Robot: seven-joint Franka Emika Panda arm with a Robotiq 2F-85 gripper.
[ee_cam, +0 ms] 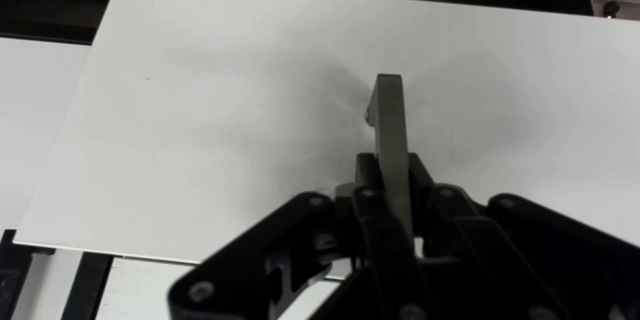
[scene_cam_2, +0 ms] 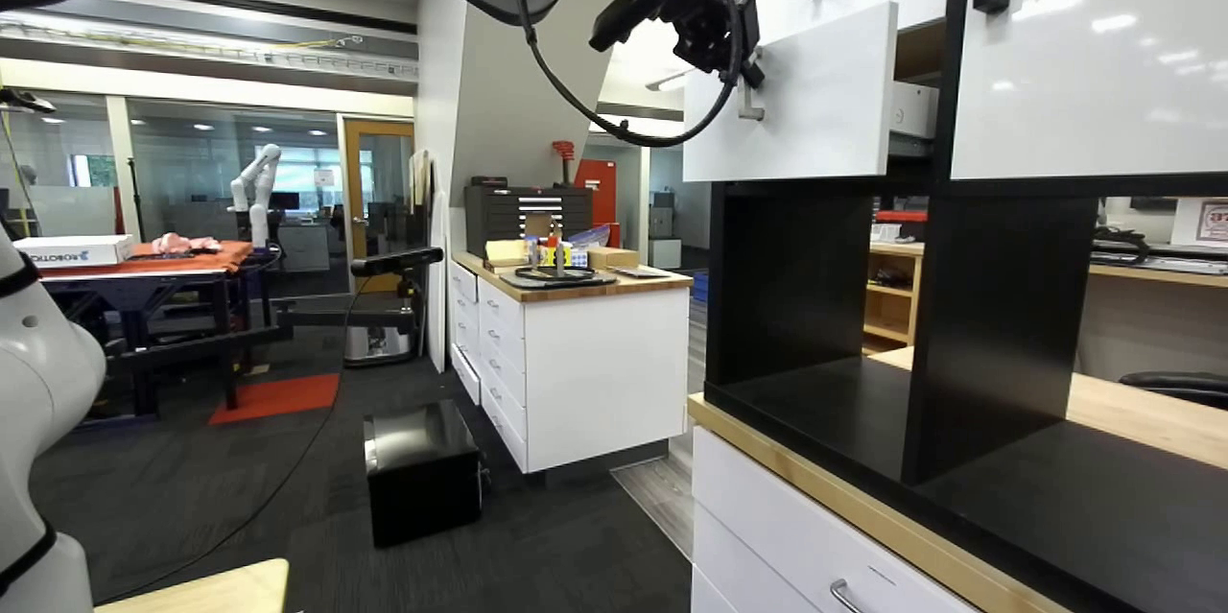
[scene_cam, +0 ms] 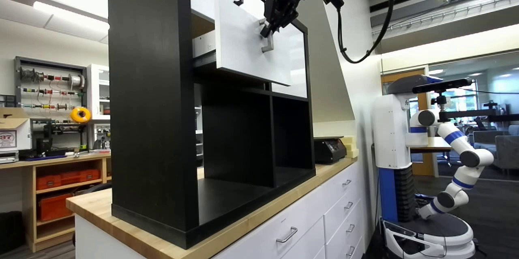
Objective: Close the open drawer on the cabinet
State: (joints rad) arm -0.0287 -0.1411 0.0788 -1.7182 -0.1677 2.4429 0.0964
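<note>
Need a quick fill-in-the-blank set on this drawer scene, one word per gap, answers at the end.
1. The frame of the cabinet is coloured ____.
2. Its drawer is not closed but ____.
3. The drawer's flat front, seen in an exterior view, is coloured ____.
4. In the wrist view, the handle sits ____ the two fingers of the gripper.

Missing words: black; open; white; between.

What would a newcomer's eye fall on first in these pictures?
Probably the white drawer jutting from high on the black cabinet, with the gripper closed on its grey handle. Next, perhaps, the white-and-blue robot standing at the right of an exterior view. Then the red mat, bright against the dark floor at the left of an exterior view.
</note>
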